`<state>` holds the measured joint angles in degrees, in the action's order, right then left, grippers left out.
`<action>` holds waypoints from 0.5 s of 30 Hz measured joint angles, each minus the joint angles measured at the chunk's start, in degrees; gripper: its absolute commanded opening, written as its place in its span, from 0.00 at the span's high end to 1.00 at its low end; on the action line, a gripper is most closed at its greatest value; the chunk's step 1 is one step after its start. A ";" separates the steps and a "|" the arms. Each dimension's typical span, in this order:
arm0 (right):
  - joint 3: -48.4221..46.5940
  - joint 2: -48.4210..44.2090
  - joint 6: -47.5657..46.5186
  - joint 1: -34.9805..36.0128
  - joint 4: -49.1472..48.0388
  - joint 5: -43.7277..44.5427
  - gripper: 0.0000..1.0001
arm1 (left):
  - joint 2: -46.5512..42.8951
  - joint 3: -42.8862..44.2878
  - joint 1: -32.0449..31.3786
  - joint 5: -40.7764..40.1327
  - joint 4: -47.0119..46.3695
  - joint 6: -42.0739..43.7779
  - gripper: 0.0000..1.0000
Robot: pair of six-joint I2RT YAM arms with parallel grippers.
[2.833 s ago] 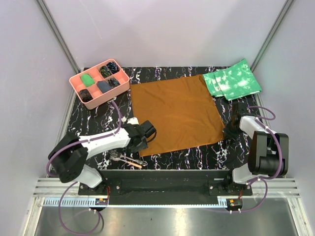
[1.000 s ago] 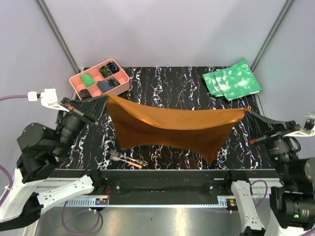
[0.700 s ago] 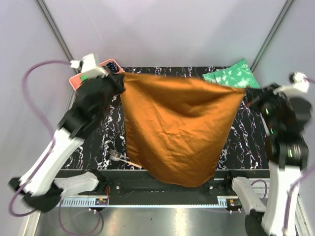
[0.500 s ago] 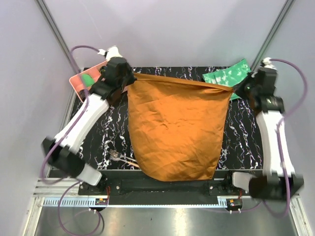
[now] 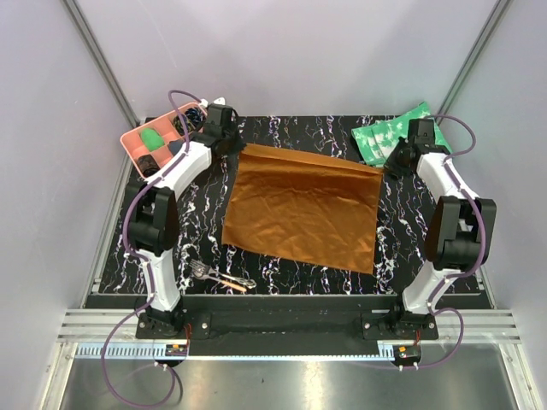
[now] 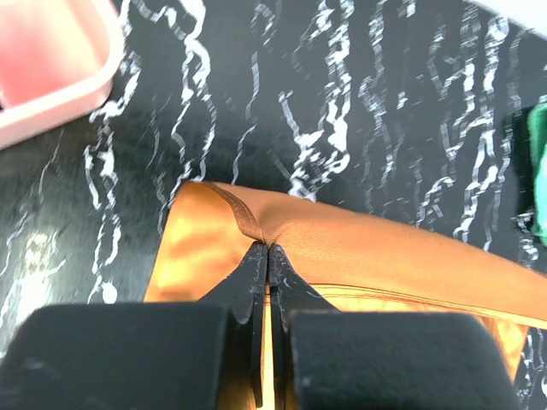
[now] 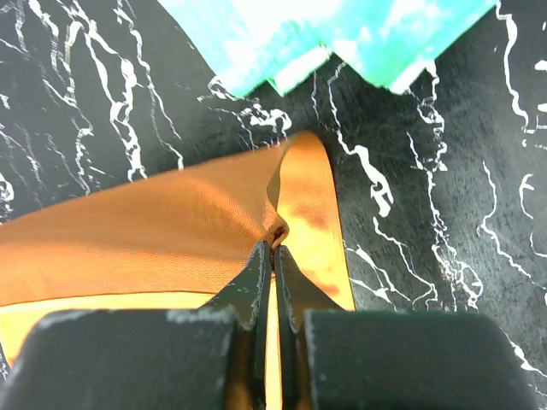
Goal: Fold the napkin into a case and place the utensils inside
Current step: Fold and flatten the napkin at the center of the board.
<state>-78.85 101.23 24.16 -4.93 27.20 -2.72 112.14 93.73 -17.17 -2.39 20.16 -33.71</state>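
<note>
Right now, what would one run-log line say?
left gripper: shut on napkin corner | right gripper: shut on other far corner | napkin: far edge held up off table | utensils: untouched

One napkin (image 5: 303,205) is counted on one desk (image 5: 299,128). Two utensils are seen: one fork (image 5: 203,272) and one slim orange-ended piece (image 5: 232,283). One pink tray (image 5: 137,147) is present. The green cloths (image 5: 393,137) are stacked and cannot be counted. Two arms are counted, with the left end effector (image 5: 235,147) and the right end effector (image 5: 389,165).

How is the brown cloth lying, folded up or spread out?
Spread out: the napkin is open, left gripper and right gripper holding its far corners up off the table.
</note>
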 measured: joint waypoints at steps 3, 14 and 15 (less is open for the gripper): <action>-0.11 -0.35 0.02 0.00 -0.59 -0.17 1.00 | 0.00 1.20 0.00 0.63 -0.63 0.59 1.00; 14.82 -15.56 2.60 0.00 0.79 -6.14 1.00 | -4.02 -6.12 0.04 2.08 6.86 -0.92 1.00; 16.72 -17.53 2.89 0.00 1.38 -7.17 1.00 | -5.01 -7.21 0.04 1.79 8.41 -1.14 1.00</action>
<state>-62.13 83.70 27.05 -4.93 28.58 -9.89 107.13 86.52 -17.12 -0.60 28.58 -34.85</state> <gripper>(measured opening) 0.028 0.005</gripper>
